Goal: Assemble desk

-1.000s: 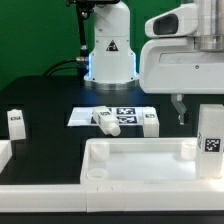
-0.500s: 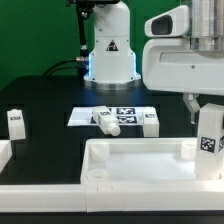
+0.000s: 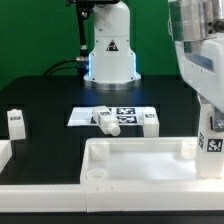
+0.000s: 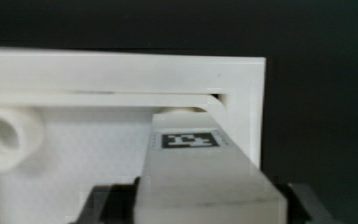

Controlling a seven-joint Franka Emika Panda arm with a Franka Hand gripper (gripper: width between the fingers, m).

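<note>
The white rimmed desk tabletop [image 3: 140,150] lies at the front, with a round socket [image 4: 2,138] showing in the wrist view. A tagged white leg [image 3: 212,140] stands upright at the tabletop's corner on the exterior view's right. My gripper [image 3: 207,118] is down over this leg. In the wrist view the leg [image 4: 202,165] sits between my fingers [image 4: 105,205]. The gripper [image 4: 202,208] is closed on the leg. A fingertip shows against the leg in the exterior view.
One loose leg [image 3: 15,122] lies at the exterior view's left. Two more legs [image 3: 103,121] [image 3: 150,123] rest by the marker board [image 3: 125,111]. The robot base [image 3: 108,50] is behind them. A white border rail [image 3: 6,152] runs at the front left.
My gripper has turned and closed on the standing leg. The leg has barely moved.
</note>
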